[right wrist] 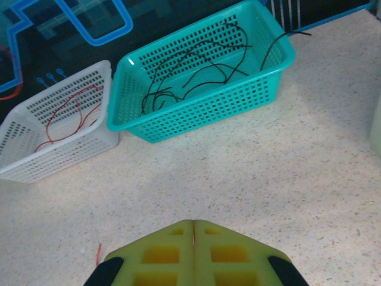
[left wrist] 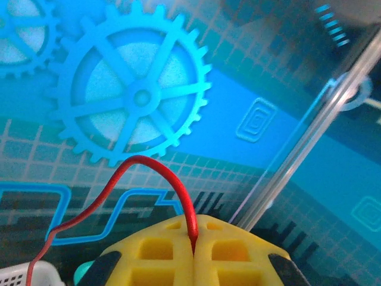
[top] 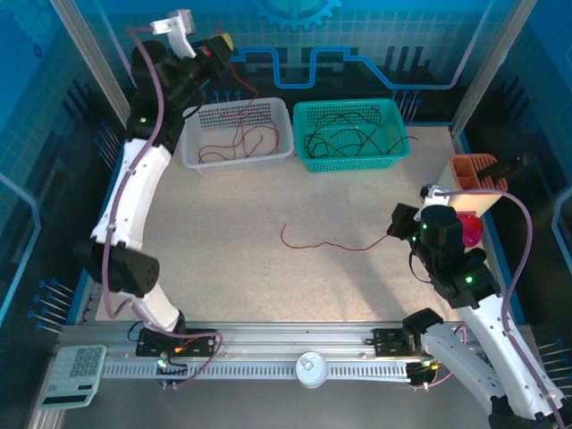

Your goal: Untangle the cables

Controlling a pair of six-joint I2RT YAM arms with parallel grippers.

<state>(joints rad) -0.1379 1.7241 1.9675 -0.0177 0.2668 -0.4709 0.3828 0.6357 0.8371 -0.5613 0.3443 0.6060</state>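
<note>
My left gripper (top: 223,43) is raised high at the back left, above the white basket (top: 234,162). Its yellow jaws (left wrist: 195,225) are shut on a red cable (left wrist: 152,162), which arcs up from the seam and hangs down to the left toward that basket. More red cables (top: 241,138) lie in the basket. The teal basket (top: 353,162) holds black cables (right wrist: 196,74). Another red cable (top: 322,242) lies on the table, its right end at my right gripper (top: 394,230). Those jaws (right wrist: 193,225) are shut, a thin red line showing in their seam.
Both baskets stand side by side at the table's back edge (right wrist: 65,158) (right wrist: 202,116). An orange holder (top: 471,170) and a pink object (top: 471,231) sit at the right edge. A calculator (top: 79,371) and a white round disc (top: 312,368) lie by the front rail.
</note>
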